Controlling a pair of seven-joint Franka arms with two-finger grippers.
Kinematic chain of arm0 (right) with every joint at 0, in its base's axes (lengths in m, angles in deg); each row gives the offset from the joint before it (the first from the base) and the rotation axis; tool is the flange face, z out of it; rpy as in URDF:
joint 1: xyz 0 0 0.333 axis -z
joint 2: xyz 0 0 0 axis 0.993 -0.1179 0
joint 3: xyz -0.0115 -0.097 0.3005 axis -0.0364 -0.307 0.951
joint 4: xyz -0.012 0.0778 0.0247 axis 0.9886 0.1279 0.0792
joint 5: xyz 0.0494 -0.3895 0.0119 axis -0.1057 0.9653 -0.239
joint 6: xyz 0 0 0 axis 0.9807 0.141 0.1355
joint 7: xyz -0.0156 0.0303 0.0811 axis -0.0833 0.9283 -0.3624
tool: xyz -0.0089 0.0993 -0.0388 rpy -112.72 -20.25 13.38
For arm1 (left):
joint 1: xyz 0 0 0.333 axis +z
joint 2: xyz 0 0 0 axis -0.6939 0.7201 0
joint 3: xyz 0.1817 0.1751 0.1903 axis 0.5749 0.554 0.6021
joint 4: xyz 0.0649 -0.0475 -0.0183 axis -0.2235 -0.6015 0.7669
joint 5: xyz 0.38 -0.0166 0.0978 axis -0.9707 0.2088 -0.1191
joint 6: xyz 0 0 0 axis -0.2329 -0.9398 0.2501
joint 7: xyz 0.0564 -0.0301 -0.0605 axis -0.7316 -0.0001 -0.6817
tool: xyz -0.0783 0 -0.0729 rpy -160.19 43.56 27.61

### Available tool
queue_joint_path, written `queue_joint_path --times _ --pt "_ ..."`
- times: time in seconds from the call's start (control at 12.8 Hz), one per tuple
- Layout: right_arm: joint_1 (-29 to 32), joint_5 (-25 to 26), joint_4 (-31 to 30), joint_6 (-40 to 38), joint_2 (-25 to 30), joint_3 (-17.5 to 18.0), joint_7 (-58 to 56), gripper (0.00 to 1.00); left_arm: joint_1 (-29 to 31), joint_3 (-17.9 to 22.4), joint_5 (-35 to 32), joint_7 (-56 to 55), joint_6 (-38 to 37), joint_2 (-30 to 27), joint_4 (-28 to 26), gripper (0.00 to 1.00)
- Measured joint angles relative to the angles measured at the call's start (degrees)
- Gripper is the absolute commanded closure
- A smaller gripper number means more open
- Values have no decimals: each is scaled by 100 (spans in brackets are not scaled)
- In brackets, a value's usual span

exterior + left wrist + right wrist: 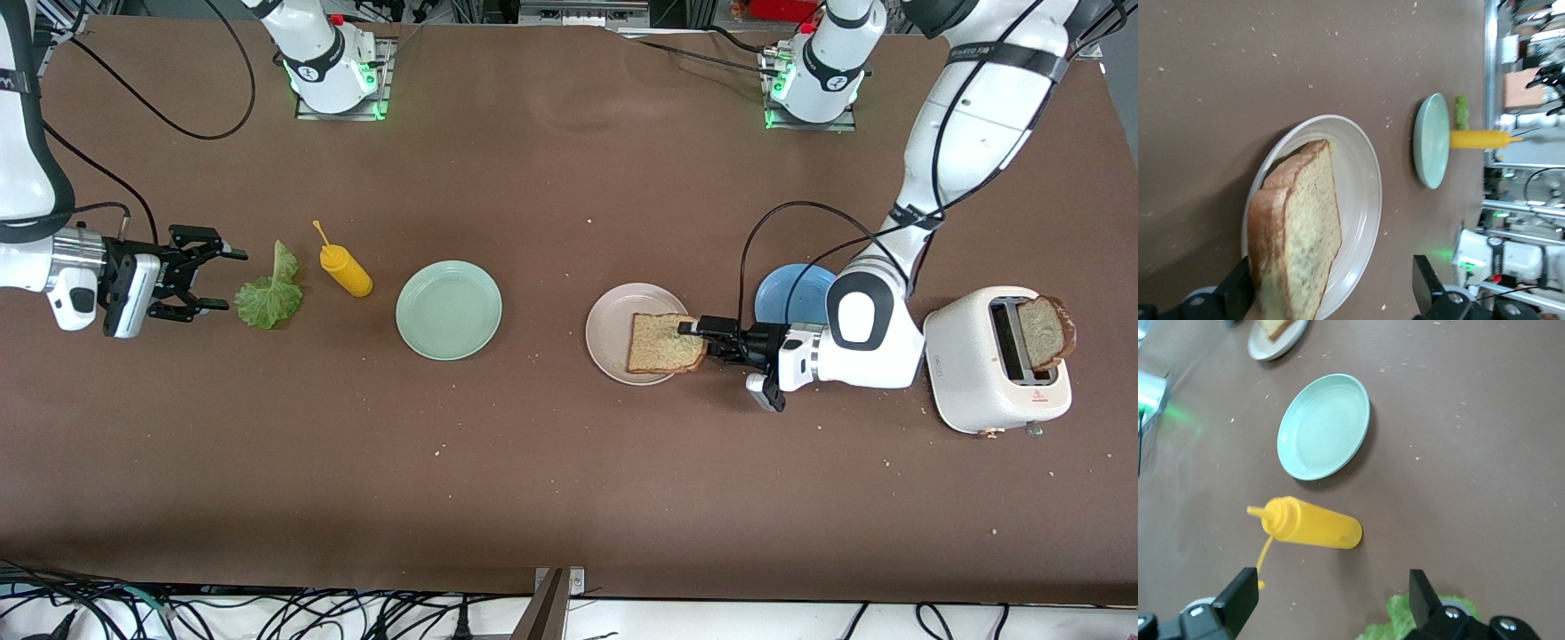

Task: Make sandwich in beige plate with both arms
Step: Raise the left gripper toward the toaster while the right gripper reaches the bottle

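Note:
A brown bread slice [662,342] lies on the beige plate [613,324]. My left gripper [698,342] is open at the plate's rim on the side toward the left arm's end of the table. In the left wrist view the bread slice [1298,227] sits between the wide-apart fingers and touches one finger [1238,293], over the beige plate [1361,167]. A green lettuce leaf [267,298] lies near the right arm's end. My right gripper [229,280] is open just beside the leaf, nothing between its fingers. A second bread slice [1045,331] sticks out of the white toaster [987,364].
A yellow squeeze bottle [347,271] lies beside the lettuce, with a mint-green plate [449,309] toward the table's middle. A blue plate [791,293] sits under the left arm's wrist, between the beige plate and the toaster. Crumbs dot the brown table.

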Motion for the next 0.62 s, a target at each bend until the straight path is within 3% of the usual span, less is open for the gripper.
queue_joint_path --times 0.16,0.62 --pt "14 -217 -288 209 -4 -83 -1051 0 -39 -5 -772 -518 0 -287 0 0" --pt "16 -1573 -1522 783 -65 -168 -3591 1 -242 -24 -2620 -1745 -14 -970 10 0"
